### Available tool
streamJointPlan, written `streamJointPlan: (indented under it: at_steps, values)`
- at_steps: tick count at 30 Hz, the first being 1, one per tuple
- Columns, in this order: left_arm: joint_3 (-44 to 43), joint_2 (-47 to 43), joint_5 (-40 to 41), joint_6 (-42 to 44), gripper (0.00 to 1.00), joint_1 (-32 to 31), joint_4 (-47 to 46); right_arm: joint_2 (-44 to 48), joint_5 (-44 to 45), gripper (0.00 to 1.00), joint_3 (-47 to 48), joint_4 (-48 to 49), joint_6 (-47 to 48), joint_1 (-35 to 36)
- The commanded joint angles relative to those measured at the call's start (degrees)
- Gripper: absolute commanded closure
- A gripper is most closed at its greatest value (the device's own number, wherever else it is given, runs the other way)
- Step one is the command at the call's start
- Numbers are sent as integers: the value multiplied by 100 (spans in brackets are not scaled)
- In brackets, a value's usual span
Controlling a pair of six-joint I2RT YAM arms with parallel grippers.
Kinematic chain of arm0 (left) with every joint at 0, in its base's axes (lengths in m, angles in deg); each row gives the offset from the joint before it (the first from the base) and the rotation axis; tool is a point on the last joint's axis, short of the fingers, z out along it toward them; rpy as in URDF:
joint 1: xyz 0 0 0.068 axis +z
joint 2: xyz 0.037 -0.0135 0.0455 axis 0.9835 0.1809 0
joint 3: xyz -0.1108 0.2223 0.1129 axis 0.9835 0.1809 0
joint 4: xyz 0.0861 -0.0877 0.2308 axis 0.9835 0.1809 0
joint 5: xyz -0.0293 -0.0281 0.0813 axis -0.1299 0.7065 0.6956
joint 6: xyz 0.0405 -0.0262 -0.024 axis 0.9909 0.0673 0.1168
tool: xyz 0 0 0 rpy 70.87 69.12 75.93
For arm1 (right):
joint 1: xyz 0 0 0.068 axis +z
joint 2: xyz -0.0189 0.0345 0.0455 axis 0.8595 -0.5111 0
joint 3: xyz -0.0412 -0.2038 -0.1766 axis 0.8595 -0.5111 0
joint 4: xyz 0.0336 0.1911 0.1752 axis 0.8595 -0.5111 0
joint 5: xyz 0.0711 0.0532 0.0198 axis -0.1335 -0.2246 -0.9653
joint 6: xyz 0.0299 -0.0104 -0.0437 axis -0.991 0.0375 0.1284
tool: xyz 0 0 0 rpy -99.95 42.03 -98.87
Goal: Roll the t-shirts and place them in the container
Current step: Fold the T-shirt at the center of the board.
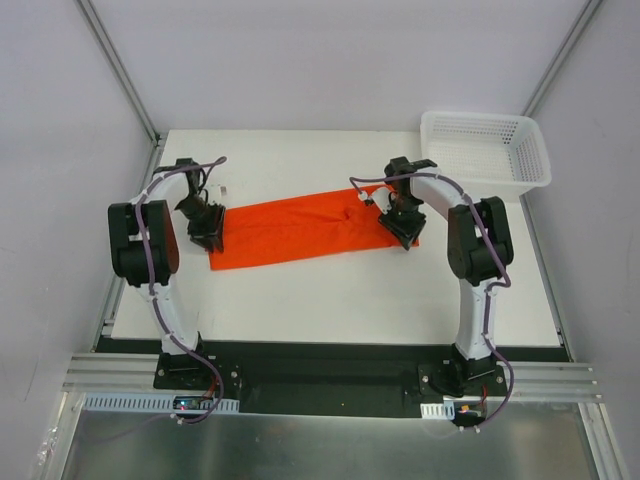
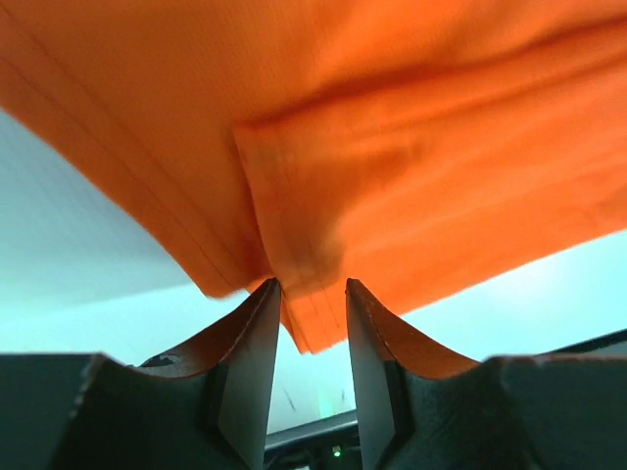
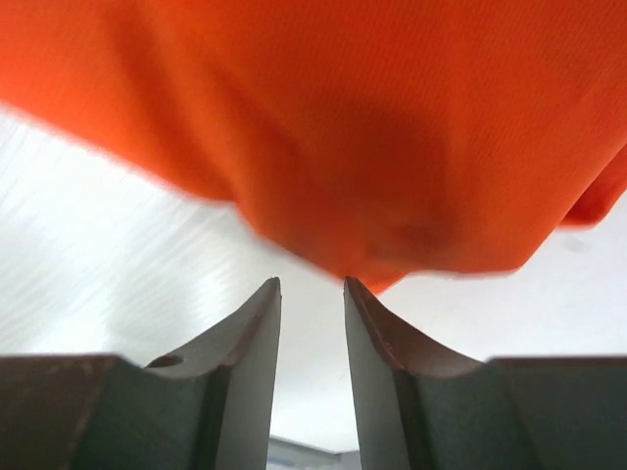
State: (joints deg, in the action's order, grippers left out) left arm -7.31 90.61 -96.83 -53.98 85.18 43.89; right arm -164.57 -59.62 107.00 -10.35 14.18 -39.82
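The orange-red t-shirt (image 1: pixel 300 232) lies folded into a long narrow strip across the middle of the white table, running left to right. My left gripper (image 1: pixel 207 228) is at its left end. In the left wrist view the jaws of the left gripper (image 2: pixel 312 284) stand apart, with the layered corner of the shirt (image 2: pixel 392 147) hanging between the tips. My right gripper (image 1: pixel 403 225) is at the strip's right end. In the right wrist view the right gripper (image 3: pixel 312 282) is open and empty, with the shirt's edge (image 3: pixel 392 127) just beyond its tips.
A white mesh basket (image 1: pixel 520 180) stands empty at the table's far right corner. Metal frame posts rise at the back corners. The table (image 1: pixel 330 300) ends at a black rail near the arm bases.
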Motion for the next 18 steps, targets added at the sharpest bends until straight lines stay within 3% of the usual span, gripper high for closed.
streamJointPlan:
  at_steps: [1, 2, 6, 7, 12, 18]
  values:
    - [873, -1263, -157, -65, 67, -33, 129, 1016, -472, 65, -445, -665, -238, 60]
    - [1022, -1456, -183, -57, 66, -33, 155, 1296, -525, 64, -526, -770, -283, 77]
    - [1192, -2291, -209, 188, 59, -33, 173, 1851, -342, 37, -641, -745, -599, 25]
    - [1121, -2328, -271, 242, 59, -16, 147, 1904, -359, 35, -588, -710, -643, -10]
    - [166, -1653, -544, 260, 60, -16, 59, 1643, -674, 33, 526, -841, -793, -186]
    - [-811, -633, -271, 540, 61, -24, 15, 1097, -895, 33, 1581, -912, -863, -239]
